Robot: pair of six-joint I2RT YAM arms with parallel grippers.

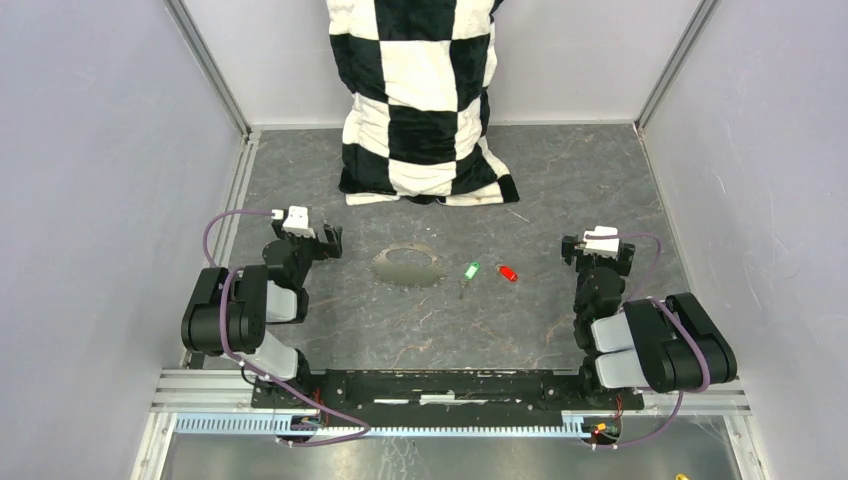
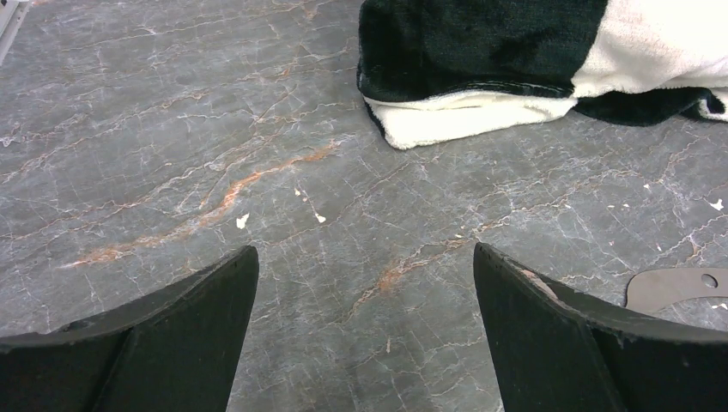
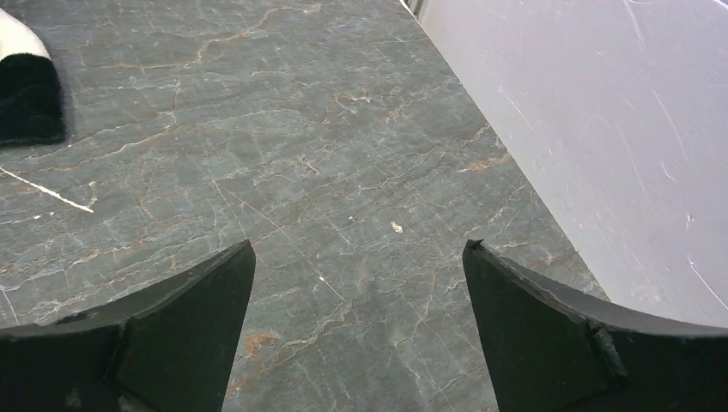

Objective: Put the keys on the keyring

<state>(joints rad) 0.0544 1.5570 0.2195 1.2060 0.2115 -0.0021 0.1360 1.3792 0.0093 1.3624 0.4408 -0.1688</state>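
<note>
The keyring (image 1: pixel 407 266) lies flat on the grey marbled table, an oval grey shape at mid-table. A flat grey piece with a small hole, apparently its edge, shows at the right of the left wrist view (image 2: pixel 678 287). The green-headed key (image 1: pixel 469 271) and the red-headed key (image 1: pixel 508 272) lie side by side just right of it. My left gripper (image 1: pixel 328 240) (image 2: pixel 365 257) is open and empty, left of the keyring. My right gripper (image 1: pixel 597 250) (image 3: pixel 359 253) is open and empty, right of the red key. Neither wrist view shows the keys.
A black-and-white checkered blanket (image 1: pixel 425 100) hangs down onto the back of the table; it also shows in the left wrist view (image 2: pixel 515 69) and the right wrist view (image 3: pixel 26 94). Grey walls enclose the table; the right wall (image 3: pixel 601 129) is close to my right gripper.
</note>
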